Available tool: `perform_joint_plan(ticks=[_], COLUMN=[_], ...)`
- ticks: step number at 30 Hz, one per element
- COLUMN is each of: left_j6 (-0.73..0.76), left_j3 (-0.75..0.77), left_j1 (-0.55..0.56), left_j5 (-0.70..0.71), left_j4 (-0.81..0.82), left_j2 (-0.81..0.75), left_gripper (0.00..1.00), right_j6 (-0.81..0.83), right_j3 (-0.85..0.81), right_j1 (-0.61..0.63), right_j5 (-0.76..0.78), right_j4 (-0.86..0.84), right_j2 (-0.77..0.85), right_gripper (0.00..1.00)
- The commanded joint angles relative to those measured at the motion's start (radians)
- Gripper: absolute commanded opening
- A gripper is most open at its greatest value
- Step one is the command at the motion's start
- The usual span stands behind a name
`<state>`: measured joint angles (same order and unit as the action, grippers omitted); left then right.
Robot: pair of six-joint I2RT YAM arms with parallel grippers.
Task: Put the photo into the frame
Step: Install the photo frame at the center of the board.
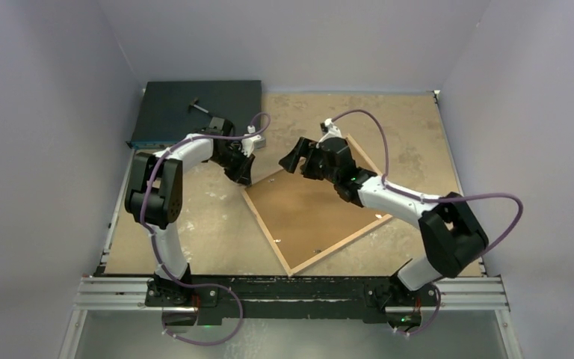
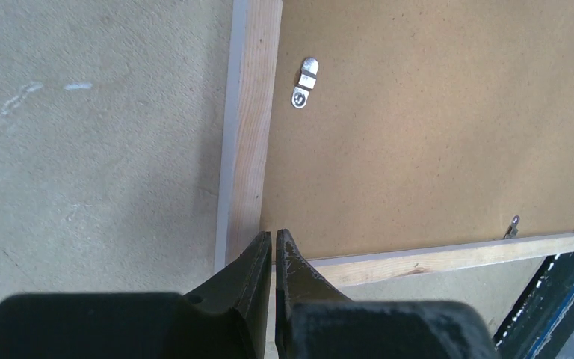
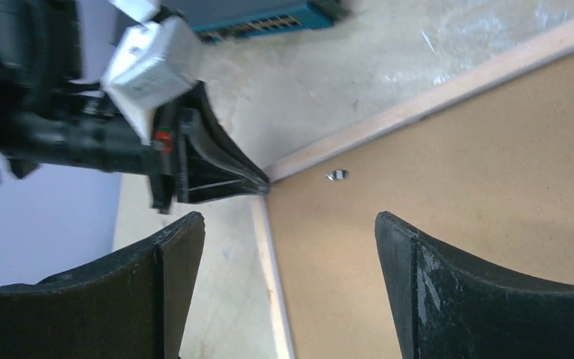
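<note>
On the tan surface (image 1: 194, 224), the frame (image 1: 268, 235) lies back-up between my two grippers.

Far left, at the back corner, sits a dark flat box (image 1: 194, 111). My left gripper (image 2: 274, 239) has its fingers pressed together, tips down at the frame's left corner where two light wood rails meet; I cannot tell whether they touch the wood. The frame lies flat, skewed like a diamond, with the brown backing board (image 1: 314, 209) filling it and a small metal clip (image 2: 306, 82) on the board just beside the rail. Further right, my right gripper (image 3: 288, 221) hangs over the board near that same corner, fingers spread wide apart and holding nothing.
</note>
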<state>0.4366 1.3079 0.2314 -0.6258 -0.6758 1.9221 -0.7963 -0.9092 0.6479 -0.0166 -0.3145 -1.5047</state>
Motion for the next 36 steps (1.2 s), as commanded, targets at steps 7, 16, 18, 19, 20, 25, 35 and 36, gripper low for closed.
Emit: perform_joint_plan(ticks=[7, 16, 18, 19, 20, 25, 35, 36], left_j6=[-0.035, -0.052, -0.068, -0.073, -0.079, -0.089, -0.07, -0.07], left_j3=[-0.012, -0.006, -0.002, 0.002, 0.006, 0.012, -0.016, -0.017], left_j1=[0.0, -0.001, -0.002, -0.002, -0.002, -0.003, -0.002, -0.003], left_j5=[-0.052, -0.069, -0.069, -0.069, -0.07, -0.073, -0.077, -0.078], left_j4=[0.012, 0.033, 0.054, 0.062, 0.069, 0.089, 0.09, 0.088], left_j2=[-0.012, -0.036, -0.025, -0.016, -0.008, 0.028, 0.019, 0.017], left_gripper=[0.04, 0.03, 0.03, 0.03, 0.03, 0.03, 0.0, 0.0], right_j6=[-0.071, -0.14, -0.149, -0.154, -0.156, -0.164, -0.158, -0.156], right_j3=[-0.06, -0.122, -0.132, -0.134, -0.137, -0.15, -0.17, -0.172], right_j1=[0.046, 0.047, 0.047, 0.047, 0.048, 0.047, 0.047, 0.048], right_j5=[-0.095, -0.144, -0.147, -0.148, -0.148, -0.147, -0.136, -0.135], right_j4=[-0.133, -0.218, -0.218, -0.218, -0.218, -0.219, -0.225, -0.225], right_j2=[-0.301, -0.429, -0.445, -0.451, -0.455, -0.473, -0.507, -0.508], right_gripper=[0.74, 0.57, 0.55, 0.54, 0.53, 0.52, 0.5, 0.5])
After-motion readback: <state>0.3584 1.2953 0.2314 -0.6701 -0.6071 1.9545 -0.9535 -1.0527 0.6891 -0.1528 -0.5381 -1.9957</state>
